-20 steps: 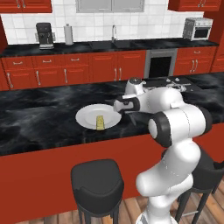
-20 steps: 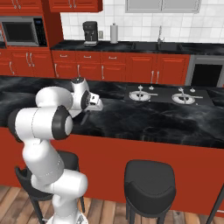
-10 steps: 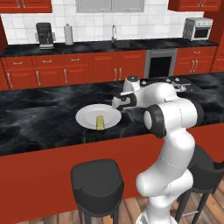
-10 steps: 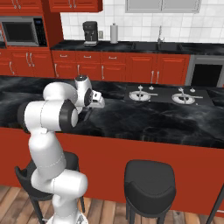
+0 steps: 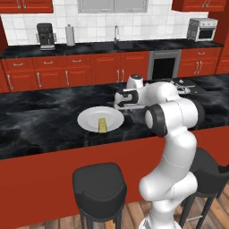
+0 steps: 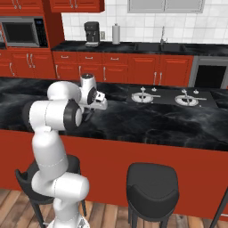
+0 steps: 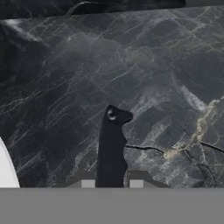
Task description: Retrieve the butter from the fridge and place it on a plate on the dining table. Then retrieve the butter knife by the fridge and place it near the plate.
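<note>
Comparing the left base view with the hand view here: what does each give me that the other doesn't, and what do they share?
Left base view: the butter lying on the plate, with a stool in front and the back counter behind. Hand view: a dark butter knife gripped in the shut hand, pointing out over the marble. Shared: the veined black top of the dining table and the plate's white rim.

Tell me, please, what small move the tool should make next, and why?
Probably ease down and open: the tool holds the dark butter knife over bare marble of the dining table, the plate rim lies just beside it, and the butter already sits on the plate.
</note>
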Controlling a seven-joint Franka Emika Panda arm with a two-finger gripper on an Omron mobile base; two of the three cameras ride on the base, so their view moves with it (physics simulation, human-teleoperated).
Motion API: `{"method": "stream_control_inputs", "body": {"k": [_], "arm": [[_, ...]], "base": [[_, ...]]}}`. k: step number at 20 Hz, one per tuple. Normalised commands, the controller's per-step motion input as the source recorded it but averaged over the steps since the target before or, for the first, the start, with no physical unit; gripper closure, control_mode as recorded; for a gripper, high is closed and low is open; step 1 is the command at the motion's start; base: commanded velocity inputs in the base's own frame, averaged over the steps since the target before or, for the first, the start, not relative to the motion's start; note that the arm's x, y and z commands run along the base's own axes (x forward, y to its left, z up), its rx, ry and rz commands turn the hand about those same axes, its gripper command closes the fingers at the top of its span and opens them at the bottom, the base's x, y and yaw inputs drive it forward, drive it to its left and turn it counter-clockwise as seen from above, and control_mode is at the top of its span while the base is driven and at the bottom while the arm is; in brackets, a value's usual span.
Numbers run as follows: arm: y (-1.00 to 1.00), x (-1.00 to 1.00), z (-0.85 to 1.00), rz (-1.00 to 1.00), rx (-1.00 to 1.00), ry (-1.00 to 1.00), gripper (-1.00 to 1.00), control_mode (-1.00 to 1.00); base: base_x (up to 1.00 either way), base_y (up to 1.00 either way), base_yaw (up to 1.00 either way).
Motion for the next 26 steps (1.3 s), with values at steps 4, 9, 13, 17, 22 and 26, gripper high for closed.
{"method": "stream_control_inputs", "body": {"k": [4,9,13,17,22,26], "arm": [[0.0,0.01,-0.11,0.0,0.01,0.02,1.0,-1.0],[0.0,0.0,-0.28,0.0,0.0,0.0,1.0,-1.0],[0.0,0.0,-0.31,0.0,0.0,0.0,1.0,-1.0],[0.0,0.0,-0.21,0.0,0.0,0.0,1.0,-1.0],[0.0,0.0,-0.18,0.0,0.01,0.0,1.0,-1.0],[0.0,0.0,-0.16,0.0,0.02,0.0,1.0,-1.0]], "base": [[0.0,0.0,0.0],[0.0,0.0,0.0],[0.0,0.0,0.0],[0.0,0.0,0.0],[0.0,0.0,0.0],[0.0,0.0,0.0]]}}
